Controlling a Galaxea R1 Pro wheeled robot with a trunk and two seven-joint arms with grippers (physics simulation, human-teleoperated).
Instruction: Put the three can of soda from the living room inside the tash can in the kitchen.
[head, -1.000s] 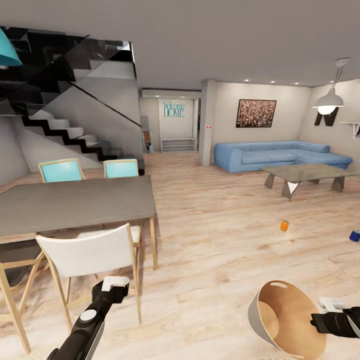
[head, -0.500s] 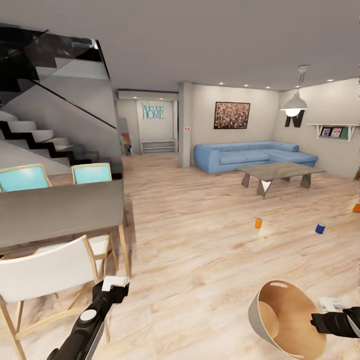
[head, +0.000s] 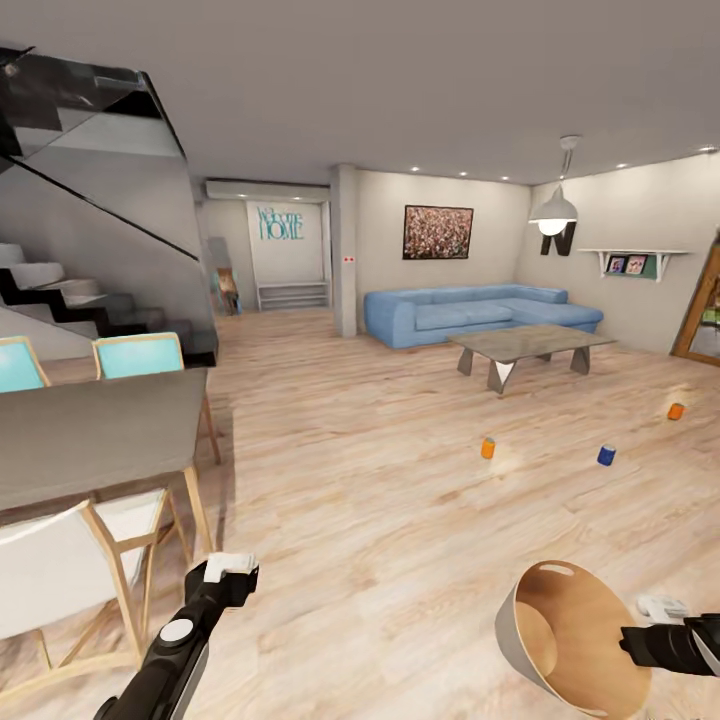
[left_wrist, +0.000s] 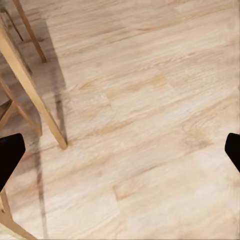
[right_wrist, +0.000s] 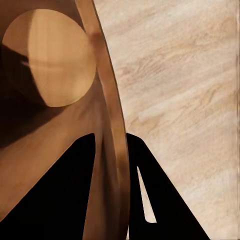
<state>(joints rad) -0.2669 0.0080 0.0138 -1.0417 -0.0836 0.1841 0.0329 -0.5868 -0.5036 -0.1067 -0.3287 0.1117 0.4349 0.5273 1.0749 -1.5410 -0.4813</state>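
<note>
Three soda cans now stand in sight on the living-room floor, where a second ago only two were visible and the blue one was half cut off at the frame's edge: the whole scene has slid leftward across the head view, which means the robot has turned to its right, not that the cans have moved. The nearer orange can (head: 488, 447) stands toward the middle of the wood floor (head: 380, 470), the dark blue can (head: 606, 455) well apart to its right, and the second orange can (head: 676, 411) farther off toward the right wall; all three are upright and short of the grey-topped low table (head: 530, 345) and the blue sofa (head: 480, 312) behind it. The dining table (head: 95, 430) and its chairs have drifted toward the left edge. The right hand (head: 662, 645) is clamped on the rim of the trash can (head: 560, 640), its fingers either side of the wall in the right wrist view, the bucket tilted with its brown inside facing forward and nothing in it. The left hand (head: 228, 570) hangs free over bare floor with its fingers spread wide and nothing between them. To my eye the turn lines the robot up on the cans, with the drive toward them yet to come.
</note>
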